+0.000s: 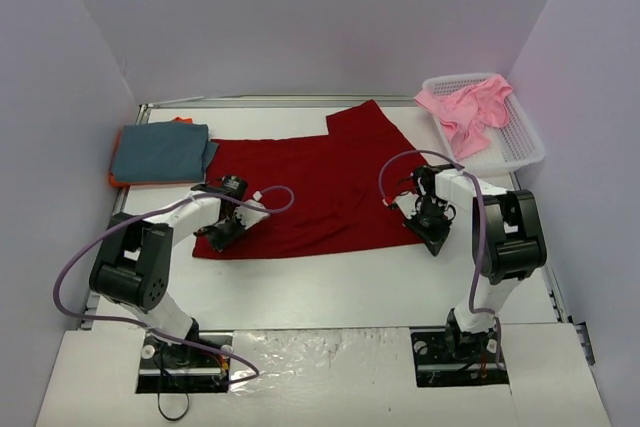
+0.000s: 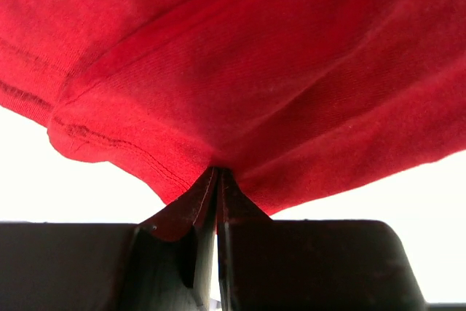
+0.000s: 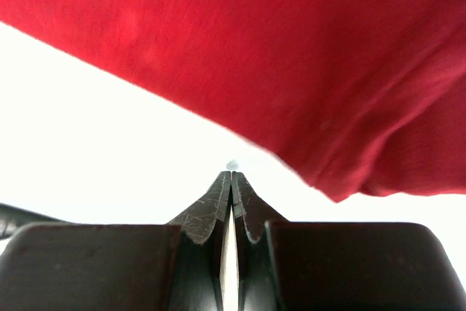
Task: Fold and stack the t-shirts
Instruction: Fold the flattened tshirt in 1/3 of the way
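The dark red t-shirt [image 1: 320,182] lies spread across the middle of the table [image 1: 330,287], one sleeve reaching toward the back edge. The left gripper [image 2: 217,172] is pinched tight on the shirt's near left hem, a fold of cloth caught between its closed tips. The right gripper [image 3: 231,174] is also closed, but on nothing — its tips meet just short of the near right corner, bare table between them and the cloth. That is the likely trouble: if both arms lift now, only the left corner would rise and the shirt would drag askew or bunch up. The left hold is also only a thin pinch of hem, which could slip under a pull. A folded teal-blue shirt [image 1: 163,152] sits on an orange one [image 1: 125,183] at the far left, close to the red shirt's left edge, so a fold swung that way could disturb the stack. The basket [image 1: 520,137] with the pink shirt [image 1: 465,107] stands at the far right. Open table lies along the near side, in front of the arms.
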`<control>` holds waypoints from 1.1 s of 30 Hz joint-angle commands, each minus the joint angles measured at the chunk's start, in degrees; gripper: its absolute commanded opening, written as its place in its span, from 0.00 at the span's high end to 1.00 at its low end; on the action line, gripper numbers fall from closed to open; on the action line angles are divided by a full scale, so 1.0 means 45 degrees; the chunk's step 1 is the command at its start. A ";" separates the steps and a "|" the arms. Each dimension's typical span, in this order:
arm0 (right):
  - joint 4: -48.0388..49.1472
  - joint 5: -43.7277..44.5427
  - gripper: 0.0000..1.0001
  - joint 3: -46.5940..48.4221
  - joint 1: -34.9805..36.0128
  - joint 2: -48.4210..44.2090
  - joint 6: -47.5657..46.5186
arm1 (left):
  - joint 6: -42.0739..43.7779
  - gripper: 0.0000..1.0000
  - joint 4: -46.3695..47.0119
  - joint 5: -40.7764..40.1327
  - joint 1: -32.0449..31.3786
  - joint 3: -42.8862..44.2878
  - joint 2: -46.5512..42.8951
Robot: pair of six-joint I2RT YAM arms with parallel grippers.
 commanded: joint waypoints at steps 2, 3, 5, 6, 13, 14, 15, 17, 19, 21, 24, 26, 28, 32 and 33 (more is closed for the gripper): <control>-0.1930 0.0298 1.00 -0.0260 -0.0040 -0.0694 -0.0318 | 0.0091 0.98 -0.2659 0.1379 -0.0028 -0.0401 -0.0084; -0.1988 0.0279 1.00 -0.0260 -0.0021 -0.0733 -0.0357 | 0.0208 0.98 -0.2816 0.1535 -0.0028 -0.0323 -0.0181; -0.2125 0.0221 1.00 -0.0028 -0.0021 -0.0811 -0.0416 | 0.0209 0.98 -0.2993 0.1518 -0.0028 -0.0303 -0.0571; -0.2241 0.0182 1.00 0.0148 -0.0021 -0.0869 -0.0435 | 0.0170 0.98 -0.3051 0.1382 -0.0028 -0.0283 -0.0708; -0.4214 -0.1263 1.00 0.4538 -0.0040 -0.0519 -0.1060 | -0.0123 0.98 -0.4711 0.0834 -0.0009 0.2832 -0.2483; -0.4254 -0.1322 1.00 0.5124 -0.0040 -0.0248 -0.1041 | -0.0239 0.98 -0.4809 0.0853 0.0049 0.3325 -0.2699; -0.4138 -0.1303 1.00 0.6213 -0.0060 -0.0090 -0.1041 | -0.0318 0.98 -0.4810 0.0660 0.0069 0.3814 -0.2895; -0.3904 -0.1420 1.00 0.7079 -0.0060 0.0512 -0.0924 | -0.0862 0.98 -0.4091 0.0133 0.0205 0.4906 -0.3345; -0.3357 -0.1420 1.00 0.7960 -0.0079 0.1080 -0.0710 | -0.1467 0.98 -0.2730 -0.0511 0.0264 0.5263 -0.3618; -0.2968 -0.1401 1.00 0.8467 -0.0079 0.2154 -0.0573 | -0.2113 0.98 -0.1498 -0.1037 0.0499 0.5420 -0.3581; -0.2557 -0.1479 1.00 0.8704 -0.0138 0.3697 -0.0591 | -0.2622 0.98 -0.0769 -0.1353 0.0889 0.5478 -0.3076; -0.2167 -0.1459 1.00 0.8763 -0.0177 0.4713 -0.0611 | -0.2720 0.98 -0.0728 -0.1412 0.1123 0.5518 -0.2761; -0.1931 -0.1537 1.00 0.8686 -0.0255 0.5570 -0.0631 | -0.2663 0.98 -0.0650 -0.1471 0.1260 0.5440 -0.2546; -0.1443 -0.1557 1.00 0.8081 -0.0489 0.6337 -0.0709 | -0.2545 0.98 -0.0552 -0.1685 0.1417 0.5128 -0.2642; -0.1365 -0.1538 1.00 0.7828 -0.0528 0.6337 -0.0844 | -0.2526 0.98 -0.0571 -0.1725 0.1456 0.5031 -0.2759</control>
